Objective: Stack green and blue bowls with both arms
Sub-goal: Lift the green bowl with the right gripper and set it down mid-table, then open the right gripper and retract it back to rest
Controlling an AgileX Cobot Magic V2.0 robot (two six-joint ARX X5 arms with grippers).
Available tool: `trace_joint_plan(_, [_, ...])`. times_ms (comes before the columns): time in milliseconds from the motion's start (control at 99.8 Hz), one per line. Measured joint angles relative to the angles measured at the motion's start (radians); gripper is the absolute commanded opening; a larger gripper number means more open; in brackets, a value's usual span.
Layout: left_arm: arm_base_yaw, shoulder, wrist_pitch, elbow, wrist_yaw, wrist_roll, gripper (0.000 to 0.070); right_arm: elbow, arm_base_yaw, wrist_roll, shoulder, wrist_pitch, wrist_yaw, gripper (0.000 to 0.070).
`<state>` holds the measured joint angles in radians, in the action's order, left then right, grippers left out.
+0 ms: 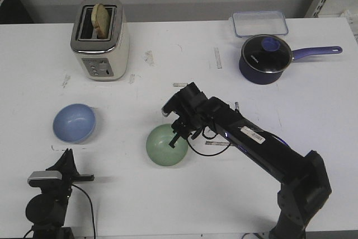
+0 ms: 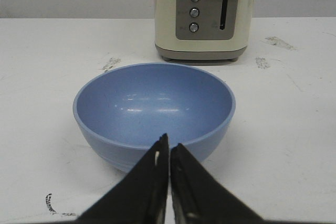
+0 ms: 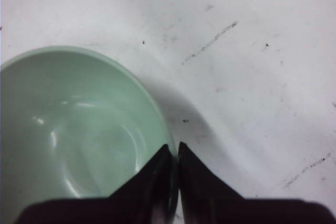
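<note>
White table point(image 1: 168, 205); right gripper point(image 3: 174, 153) pinches green bowl point(image 1: 166, 145) rim. Left gripper point(image 2: 169, 148) pressed together, blue bowl point(image 2: 154, 111) just ahead.

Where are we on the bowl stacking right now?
Nothing is stacked yet: the blue bowl and green bowl sit apart on the table. In hand: the right pincer is closed on the green bowl's rim. The left pincer is shut and empty, just short of the blue bowl. Left: lift one bowl and nest it in the other.
</note>
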<state>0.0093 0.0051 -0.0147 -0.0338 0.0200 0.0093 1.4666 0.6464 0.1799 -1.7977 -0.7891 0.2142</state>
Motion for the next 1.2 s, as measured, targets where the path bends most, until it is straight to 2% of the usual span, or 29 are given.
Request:
trace_joint_plan(110, [0.000, 0.000, 0.000, 0.000, 0.000, 0.000, 0.0001, 0.000, 0.000, 0.000, 0.000, 0.000, 0.000, 0.0429])
trace_joint_plan(150, [0.000, 0.000, -0.001, 0.000, 0.000, 0.000, 0.0001, 0.000, 0.000, 0.000, 0.000, -0.001, 0.000, 0.0515])
trace_joint_plan(190, [0.000, 0.000, -0.001, 0.000, 0.000, 0.000, 0.0001, 0.000, 0.000, 0.000, 0.003, -0.003, -0.002, 0.0543])
trace_joint_plan(321, [0.000, 0.000, -0.006, 0.000, 0.000, 0.000, 0.0001, 0.000, 0.000, -0.001, 0.050, -0.003, -0.006, 0.0540])
trace_joint_plan(381, [0.000, 0.000, -0.019, 0.000, 0.000, 0.000, 0.0001, 0.000, -0.002, -0.003, 0.100, 0.010, -0.010, 0.0512])
trace_joint_plan(421, [0.000, 0.000, -0.029, 0.000, 0.000, 0.000, 0.0001, 0.000, -0.009, -0.008, 0.139, 0.024, -0.023, 0.0458])
trace_joint_plan(471, [0.000, 0.000, -0.030, 0.000, 0.000, 0.000, 0.0001, 0.000, -0.016, -0.021, 0.190, 0.046, -0.040, 0.0339])
trace_joint_plan(551, [0.000, 0.000, -0.029, 0.000, 0.000, 0.000, 0.0001, 0.000, -0.035, -0.035, 0.268, 0.084, -0.062, 0.0094])
trace_joint_plan(591, [0.000, 0.000, -0.029, 0.000, 0.000, 0.000, 0.0001, 0.001, -0.053, -0.041, 0.305, 0.097, -0.071, 0.0000])
trace_joint_plan(932, [0.000, 0.000, -0.029, 0.000, 0.000, 0.000, 0.0001, -0.021, -0.316, -0.103, 0.570, 0.076, -0.166, 0.0000])
trace_joint_plan(1083, [0.000, 0.000, -0.029, 0.000, 0.000, 0.000, 0.0001, -0.171, -0.447, -0.107, 0.729, 0.130, -0.168, 0.0000])
trace_joint_plan(1203, [0.000, 0.000, -0.029, 0.000, 0.000, -0.009, 0.0001, -0.352, -0.509, -0.107, 0.881, 0.222, -0.168, 0.0000])
